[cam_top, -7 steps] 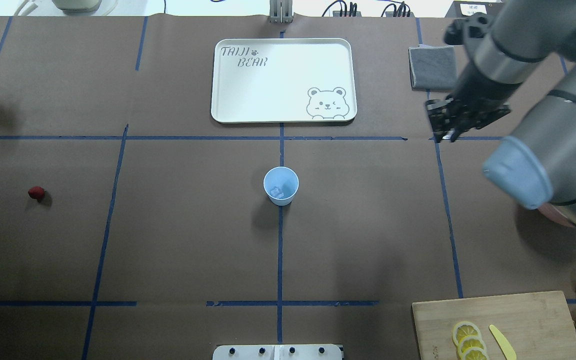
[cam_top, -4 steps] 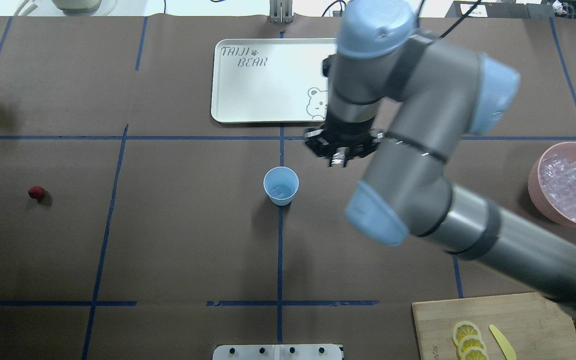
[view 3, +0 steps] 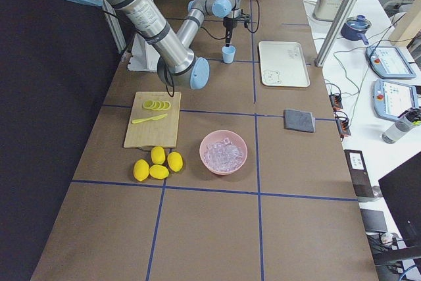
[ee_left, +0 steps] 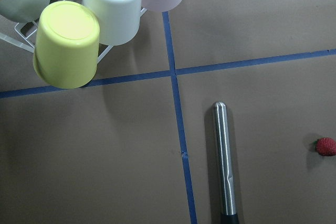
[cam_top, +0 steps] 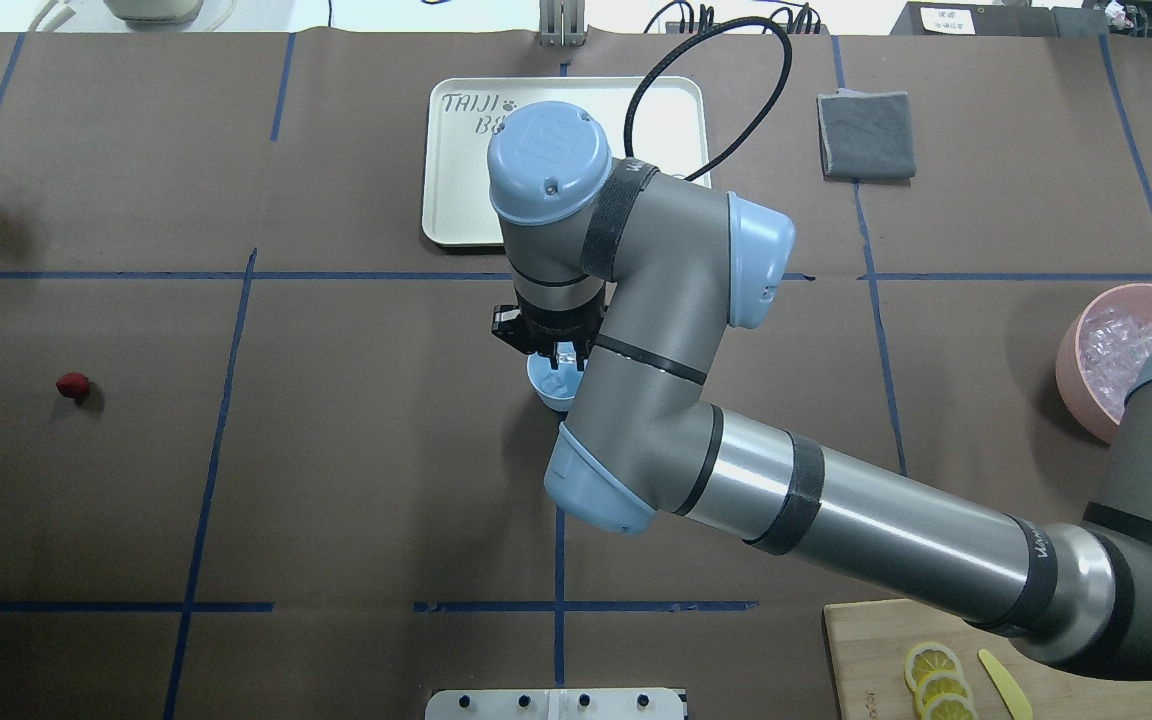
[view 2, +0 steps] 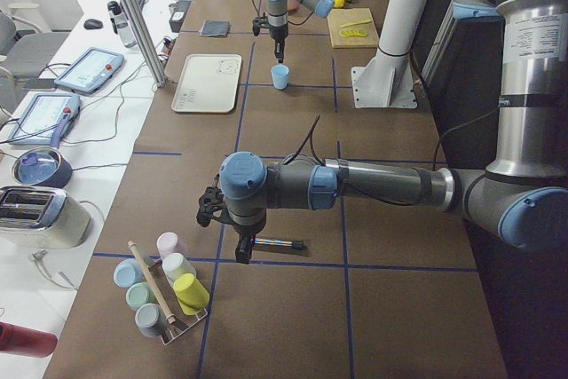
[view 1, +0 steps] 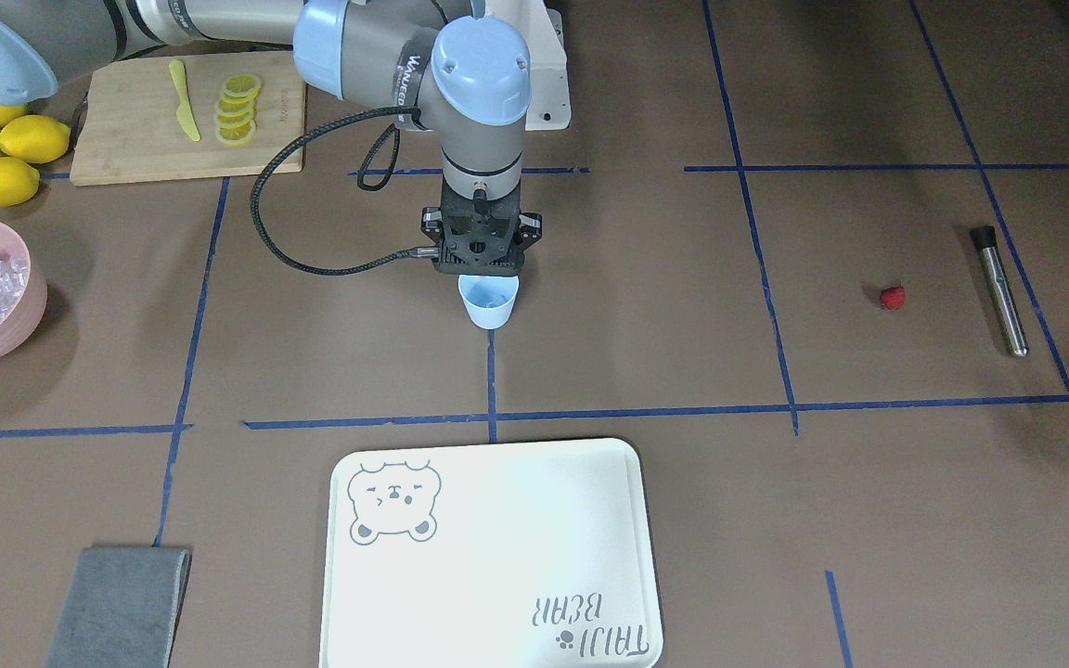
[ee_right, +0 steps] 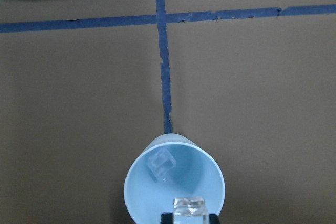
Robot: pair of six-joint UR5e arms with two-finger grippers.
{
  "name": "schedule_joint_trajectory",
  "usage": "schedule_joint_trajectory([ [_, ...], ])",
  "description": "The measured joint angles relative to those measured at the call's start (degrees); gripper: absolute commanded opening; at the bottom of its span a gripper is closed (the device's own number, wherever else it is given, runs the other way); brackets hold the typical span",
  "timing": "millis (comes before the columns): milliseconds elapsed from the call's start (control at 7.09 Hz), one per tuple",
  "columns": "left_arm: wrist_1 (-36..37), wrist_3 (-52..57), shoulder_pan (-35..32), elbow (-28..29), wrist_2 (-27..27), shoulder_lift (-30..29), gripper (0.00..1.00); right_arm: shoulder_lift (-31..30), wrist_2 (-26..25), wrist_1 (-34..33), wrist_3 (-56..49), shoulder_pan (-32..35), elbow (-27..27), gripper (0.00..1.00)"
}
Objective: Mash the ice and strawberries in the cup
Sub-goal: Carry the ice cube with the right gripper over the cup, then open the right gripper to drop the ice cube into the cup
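The light blue cup [view 1: 489,302] stands at the table's middle, and the right wrist view shows one ice cube [ee_right: 161,163] on its bottom. My right gripper [view 1: 480,267] hangs straight down just over the cup's rim [cam_top: 546,389], shut on a second clear ice cube [ee_right: 189,204]. The red strawberry [cam_top: 73,385] lies alone far to the left, beside a steel rod [ee_left: 224,166]. My left gripper [view 2: 243,253] hovers over that rod; I cannot tell whether it is open or shut.
A pink bowl [view 1: 6,325] full of ice sits at the right side. Lemons [view 1: 2,139] and a cutting board [view 1: 126,121] with lemon slices lie near the robot's base. A white tray [view 1: 497,557] and grey cloth [cam_top: 866,135] lie beyond the cup. Upturned cups [ee_left: 68,43] hang on a rack.
My right arm has swung left from near the pink bowl to directly over the cup, carrying an ice cube. The cup and strawberry stayed put.
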Motion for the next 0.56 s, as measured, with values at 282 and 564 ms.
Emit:
schedule_joint_trajectory([
  [282, 0.0, 0.0, 0.0, 0.1, 0.0, 0.0, 1.00, 0.1, -0.3, 0.1, 0.2, -0.5, -0.3, 0.05],
  [564, 0.0, 0.0, 0.0, 0.1, 0.0, 0.0, 1.00, 0.2, -0.4, 0.2, 0.2, -0.6, -0.4, 0.33],
])
